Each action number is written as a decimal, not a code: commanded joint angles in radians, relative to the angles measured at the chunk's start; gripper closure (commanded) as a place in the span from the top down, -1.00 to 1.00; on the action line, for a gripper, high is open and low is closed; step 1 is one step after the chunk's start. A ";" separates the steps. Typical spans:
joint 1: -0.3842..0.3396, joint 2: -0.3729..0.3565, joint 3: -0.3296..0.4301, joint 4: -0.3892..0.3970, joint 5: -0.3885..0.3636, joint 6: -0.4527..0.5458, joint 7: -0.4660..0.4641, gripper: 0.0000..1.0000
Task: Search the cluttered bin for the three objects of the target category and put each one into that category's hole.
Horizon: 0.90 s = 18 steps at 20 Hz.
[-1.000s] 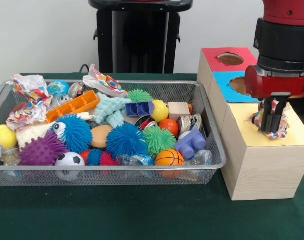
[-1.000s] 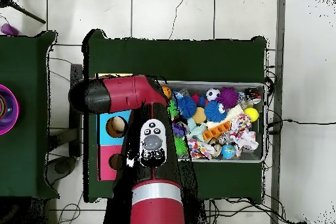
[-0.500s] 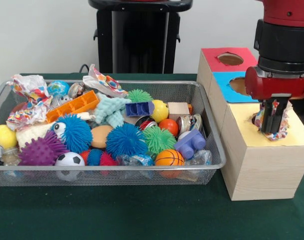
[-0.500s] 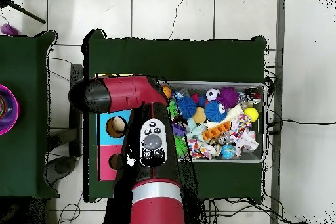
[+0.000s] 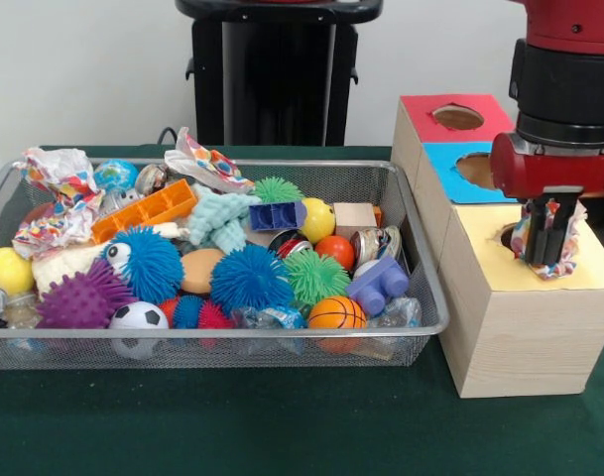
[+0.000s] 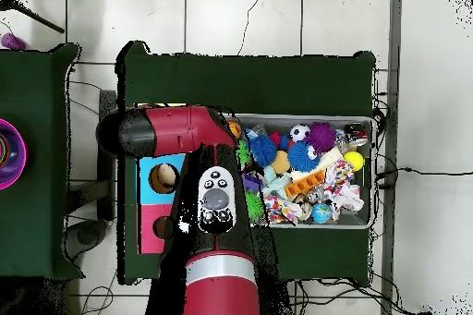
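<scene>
Red arm [image 5: 564, 20] – black joint bands, dark gripper [image 5: 549, 260].

Toy-filled bin [image 5: 411, 248] left of holed box [image 5: 510, 327]; tool [image 5: 549, 260] above box.

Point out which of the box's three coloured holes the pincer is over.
The yellow hole, the front section of the wooden box. The pincer hangs above it gripping a patterned fabric scrap; the blue hole and red hole lie behind.

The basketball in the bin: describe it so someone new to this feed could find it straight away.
Start at the wire mesh bin on the green table and follow its front wall towards the wooden box with coloured tops. The small orange basketball with black seams sits against that wall, below the lavender plastic building block. The plain orange ball behind it has no seams.
</scene>
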 commanded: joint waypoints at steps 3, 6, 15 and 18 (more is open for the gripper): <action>0.013 0.093 0.049 0.091 0.029 0.168 0.128 -1.00; 0.016 0.094 0.044 0.039 0.019 0.243 0.097 -1.00; 0.009 0.072 0.047 0.117 0.007 0.144 0.114 -1.00; 0.007 0.055 0.048 0.143 0.014 0.136 0.121 -1.00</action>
